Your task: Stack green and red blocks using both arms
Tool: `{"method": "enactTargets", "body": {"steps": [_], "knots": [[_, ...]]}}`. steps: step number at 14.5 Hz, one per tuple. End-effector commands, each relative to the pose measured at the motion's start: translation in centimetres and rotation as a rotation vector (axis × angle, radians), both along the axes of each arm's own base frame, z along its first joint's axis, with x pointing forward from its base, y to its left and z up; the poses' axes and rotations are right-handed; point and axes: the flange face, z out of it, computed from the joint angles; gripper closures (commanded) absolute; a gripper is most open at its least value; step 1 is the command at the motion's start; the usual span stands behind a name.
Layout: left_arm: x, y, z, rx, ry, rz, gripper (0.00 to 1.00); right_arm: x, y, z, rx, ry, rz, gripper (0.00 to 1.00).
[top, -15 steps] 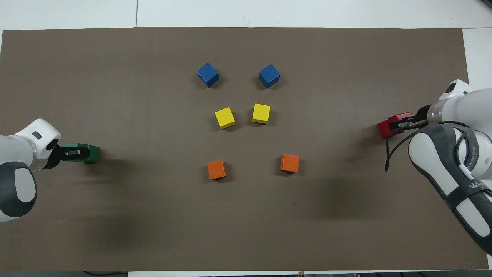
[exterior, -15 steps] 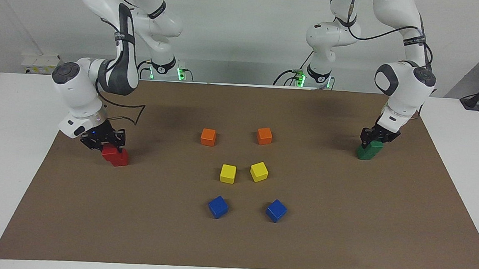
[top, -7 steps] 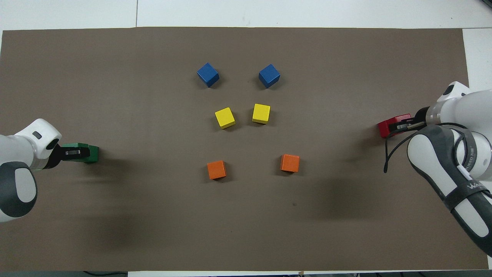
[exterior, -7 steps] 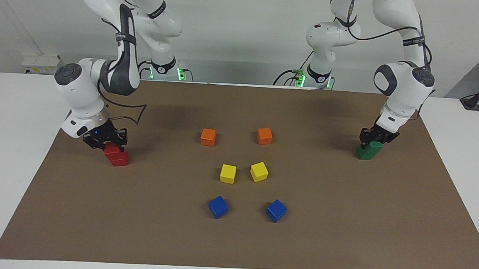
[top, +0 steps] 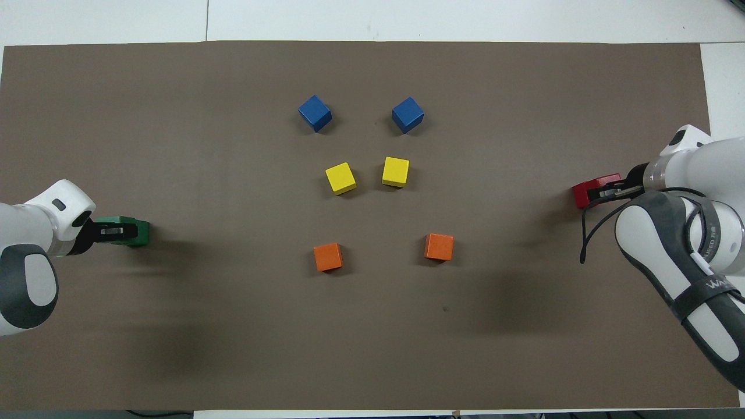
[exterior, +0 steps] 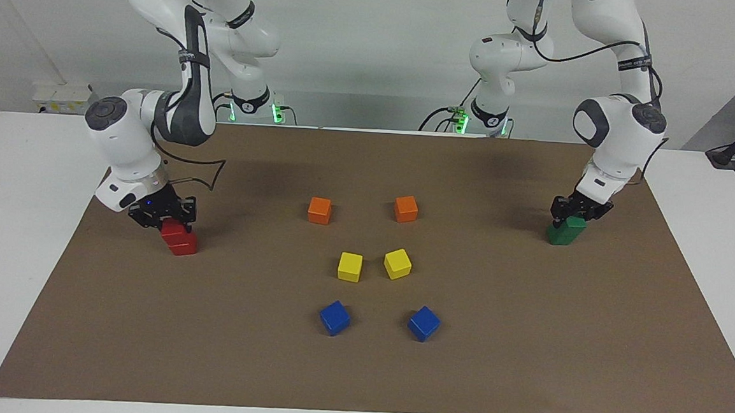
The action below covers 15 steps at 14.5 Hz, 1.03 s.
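Toward the right arm's end of the table, an upper red block [exterior: 172, 230] sits on a lower red block [exterior: 184, 245], slightly offset toward the robots. My right gripper [exterior: 164, 221] is shut on the upper one; from overhead the red block [top: 584, 192] shows beside the right gripper [top: 608, 189]. Toward the left arm's end, an upper green block [exterior: 572, 224] rests on a lower green block [exterior: 559, 237]. My left gripper [exterior: 572, 211] is down over the upper green block. Overhead, the green block [top: 132, 231] pokes out past the left gripper [top: 110, 231].
Two orange blocks [exterior: 319, 210] [exterior: 405, 209], two yellow blocks [exterior: 350, 266] [exterior: 397, 263] and two blue blocks [exterior: 334, 317] [exterior: 423, 323] lie in the middle of the brown mat [exterior: 525, 344]. White table borders the mat.
Both upper blocks have shifted from an offset position to sit more squarely over their lower blocks. Both grippers have stayed at their stacks.
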Motion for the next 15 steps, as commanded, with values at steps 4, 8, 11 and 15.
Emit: {"method": "enactTargets", "body": {"steps": [4, 8, 11, 15], "knots": [[0.5, -0.1, 0.8, -0.017, 0.023, -0.032, 0.00, -0.5, 0.0, 0.1, 0.014, -0.019, 0.004, 0.00], [3.0, 0.1, 5.9, -0.022, 0.034, -0.090, 0.00, -0.1, -0.4, 0.7, 0.016, -0.016, -0.001, 0.00], [3.9, 0.5, 9.9, -0.020, 0.008, -0.085, 0.00, 1.2, -0.4, 4.0, 0.022, 0.003, 0.004, 0.00], [5.0, -0.4, 16.5, -0.012, -0.006, -0.106, 0.00, 1.3, 0.2, 10.1, 0.030, 0.008, -0.039, 0.00]]}}
